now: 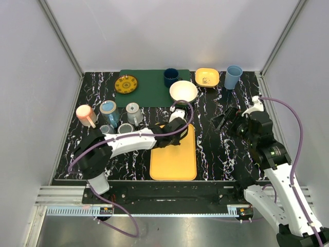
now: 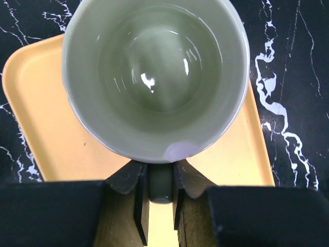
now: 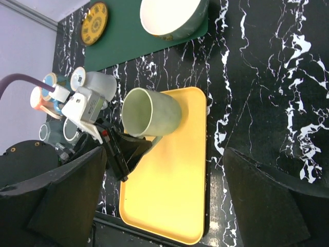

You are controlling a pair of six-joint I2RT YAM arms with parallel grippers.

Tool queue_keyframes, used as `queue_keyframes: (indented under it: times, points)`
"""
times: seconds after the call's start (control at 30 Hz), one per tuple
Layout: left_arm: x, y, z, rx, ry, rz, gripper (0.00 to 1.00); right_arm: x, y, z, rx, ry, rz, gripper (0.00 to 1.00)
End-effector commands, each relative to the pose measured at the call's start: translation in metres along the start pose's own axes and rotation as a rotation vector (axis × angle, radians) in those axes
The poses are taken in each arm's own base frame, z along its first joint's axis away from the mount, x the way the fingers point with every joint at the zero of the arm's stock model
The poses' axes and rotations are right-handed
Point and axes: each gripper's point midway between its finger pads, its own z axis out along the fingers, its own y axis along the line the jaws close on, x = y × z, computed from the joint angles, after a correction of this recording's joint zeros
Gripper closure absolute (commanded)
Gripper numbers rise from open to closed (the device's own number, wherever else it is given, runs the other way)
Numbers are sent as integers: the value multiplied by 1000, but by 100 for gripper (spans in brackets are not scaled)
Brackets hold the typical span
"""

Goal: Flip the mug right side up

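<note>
Left arm (image 1: 128, 141) in shot, white shells over black joints; right arm (image 1: 280, 177) the same white and black, small green light glowing; purple cable (image 1: 300, 126) trailing off its wrist; left gripper (image 2: 160, 180) matte black, angular.

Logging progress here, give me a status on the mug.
Left gripper shut on pale green mug by its handle. Mug tilted over yellow tray, not yet upright. Right gripper open, off to the side.

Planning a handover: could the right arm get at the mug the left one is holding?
Probably yes. The right end effector is open, with only bare table between it and the mug, whose body is exposed. The left end effector pinches just the handle, so it should not block.
</note>
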Motion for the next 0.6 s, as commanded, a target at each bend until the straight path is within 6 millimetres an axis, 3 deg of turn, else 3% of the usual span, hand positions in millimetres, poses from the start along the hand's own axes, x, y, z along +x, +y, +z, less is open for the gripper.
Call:
queue_keyframes:
  times: [0.0,0.43,0.57]
  points:
    - [-52,-24,4,30,-164,-83,100,1,2,2,-21,-8,1,1]
    - [-57,-55,35,86,-136,-68,100,8,-5,9,-4,9,-12,1]
    - [-51,-51,38,57,-107,-53,100,8,-7,9,5,9,-21,1]
